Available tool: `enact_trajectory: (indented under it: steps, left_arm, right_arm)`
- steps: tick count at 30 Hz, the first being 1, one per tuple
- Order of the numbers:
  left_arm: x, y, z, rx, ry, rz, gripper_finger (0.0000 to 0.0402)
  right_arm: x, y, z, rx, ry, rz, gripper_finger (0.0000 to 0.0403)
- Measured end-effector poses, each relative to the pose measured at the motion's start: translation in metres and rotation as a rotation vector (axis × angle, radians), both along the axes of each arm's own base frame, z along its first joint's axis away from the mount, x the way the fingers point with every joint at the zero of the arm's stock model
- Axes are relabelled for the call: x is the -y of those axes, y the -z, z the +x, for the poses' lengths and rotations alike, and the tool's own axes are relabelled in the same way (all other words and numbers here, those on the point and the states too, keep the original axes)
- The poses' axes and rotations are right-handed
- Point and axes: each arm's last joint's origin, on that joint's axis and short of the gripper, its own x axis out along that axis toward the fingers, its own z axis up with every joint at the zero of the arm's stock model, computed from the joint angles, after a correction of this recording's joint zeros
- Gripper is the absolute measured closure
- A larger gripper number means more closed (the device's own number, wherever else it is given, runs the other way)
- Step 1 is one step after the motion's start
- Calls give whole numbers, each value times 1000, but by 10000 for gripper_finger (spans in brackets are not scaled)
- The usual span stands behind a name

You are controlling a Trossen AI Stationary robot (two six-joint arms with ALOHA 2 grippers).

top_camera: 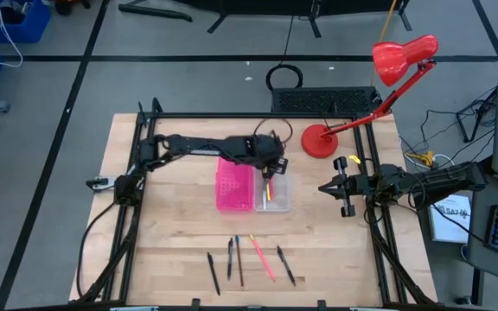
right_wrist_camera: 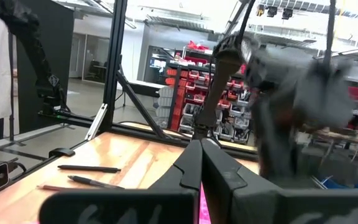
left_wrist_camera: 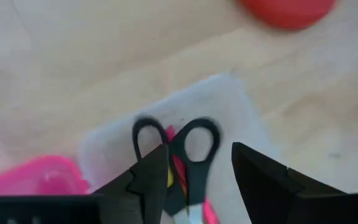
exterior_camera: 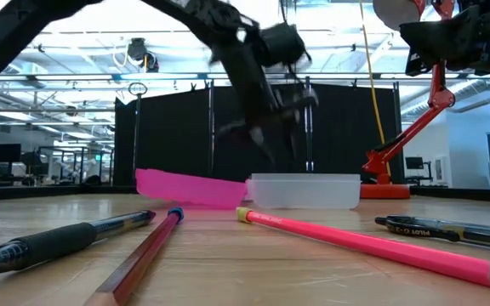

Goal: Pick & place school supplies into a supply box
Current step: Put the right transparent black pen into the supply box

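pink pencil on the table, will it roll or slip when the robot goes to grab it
The pink pencil looks long, thin and rounded, so a nudge would probably roll it. It lies flat on the table, leaving little to grip. It looks stiff and light.

The left arm (top_camera: 206, 147) hangs over the supply box (top_camera: 275, 192), blocking it from above. Bare surface (top_camera: 171, 225) lies between the box and the pens (top_camera: 249, 259).

High view looks straight down; low view sits at tabletop level. Both share the box (top_camera: 272, 193) mid-frame; left wrist view is close above it.
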Motion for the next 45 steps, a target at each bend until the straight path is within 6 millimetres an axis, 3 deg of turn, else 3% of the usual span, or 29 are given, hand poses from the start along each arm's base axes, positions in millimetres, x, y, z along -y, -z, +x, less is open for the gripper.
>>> enact_trajectory:
  steps: [4,8,12,16,21,26,32,34,36,40,45]
  left_arm:
    - [6,-59,-28,-11,76,141,219]
    - [20,-109,-77,-143,42,277,234]
    - [41,-148,-130,-251,-8,348,301]
    - [69,-170,-172,-299,-2,455,386]
    - [101,-168,-209,-254,179,547,394]
    - [115,-154,-236,-47,295,725,397]
    - [117,-138,-250,364,872,881,397]
    - [118,-133,-256,491,967,942,399]
    - [113,-125,-261,524,943,1008,398]
    - [102,-106,-276,408,851,1050,399]
    - [102,-107,-316,503,784,981,398]
  right_arm:
    - [0,0,0,0,-2,5,403]
    - [0,-2,0,8,-18,79,403]
    - [0,-3,-1,19,-27,116,403]
    - [0,-3,-1,16,-27,120,403]
    - [0,-4,-1,23,-28,122,403]
    - [0,-4,-1,23,-29,123,403]
    - [0,-4,-1,16,-40,173,403]
    - [0,-4,-1,15,-40,173,403]
    - [0,-4,-1,15,-40,172,403]
    - [0,-2,0,-3,-33,145,403]
    - [0,0,0,-21,-35,151,403]
